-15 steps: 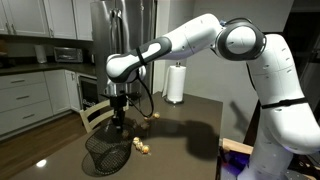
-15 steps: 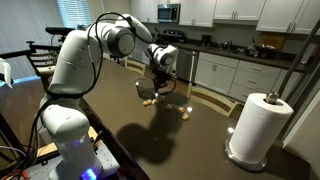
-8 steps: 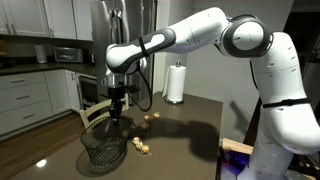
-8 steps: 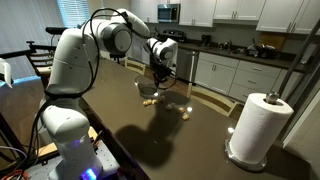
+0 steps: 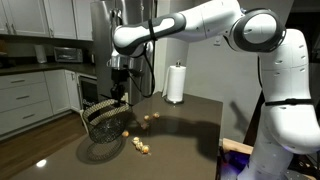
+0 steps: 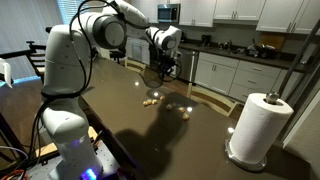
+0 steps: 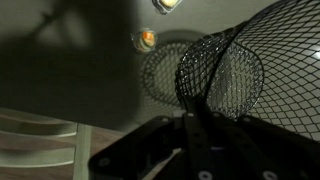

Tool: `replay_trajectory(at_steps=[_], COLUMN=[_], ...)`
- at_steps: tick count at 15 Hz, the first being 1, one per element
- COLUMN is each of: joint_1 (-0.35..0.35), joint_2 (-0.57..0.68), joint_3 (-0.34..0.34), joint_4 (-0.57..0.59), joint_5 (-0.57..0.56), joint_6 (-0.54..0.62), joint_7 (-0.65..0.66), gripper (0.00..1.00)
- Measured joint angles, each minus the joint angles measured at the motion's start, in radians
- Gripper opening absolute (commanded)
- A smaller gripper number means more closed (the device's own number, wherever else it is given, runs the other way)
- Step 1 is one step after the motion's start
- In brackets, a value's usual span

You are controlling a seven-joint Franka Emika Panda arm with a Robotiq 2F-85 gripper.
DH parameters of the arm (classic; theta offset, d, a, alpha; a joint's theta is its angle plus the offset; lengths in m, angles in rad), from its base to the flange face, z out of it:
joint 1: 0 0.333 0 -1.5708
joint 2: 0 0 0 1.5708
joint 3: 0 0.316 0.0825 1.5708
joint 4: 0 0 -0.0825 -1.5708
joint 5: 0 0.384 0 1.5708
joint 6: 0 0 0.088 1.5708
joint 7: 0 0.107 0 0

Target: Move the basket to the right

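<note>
The basket, a round bowl of dark wire mesh, hangs tilted from my gripper above the dark table. The gripper is shut on the basket's rim. In an exterior view the basket is hard to make out under the gripper at the table's far end. In the wrist view the mesh bowl fills the upper right, and the dark fingers pinch its rim at the bottom. The basket's shadow lies on the table below.
A white paper-towel roll stands upright on the table. Small yellowish food pieces lie near the basket. A wooden chair stands at the table's edge. Kitchen cabinets line the walls behind.
The gripper has risen with the basket in it. The basket has come off the table and now hangs tilted from its rim.
</note>
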Motion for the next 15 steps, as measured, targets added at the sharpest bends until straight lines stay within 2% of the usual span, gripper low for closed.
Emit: replay_trajectory(at_steps=[6,15], joint_1=[-0.041,-0.103], joint_2=[-0.015,-0.051], joint_3=[-0.036,-0.089], joint_4=[0.031,0.015], joint_5=[0.006,0.092], joint_6=[0.000,0.000], joint_7=[0.040,0.094], gripper=[0.06,0.06])
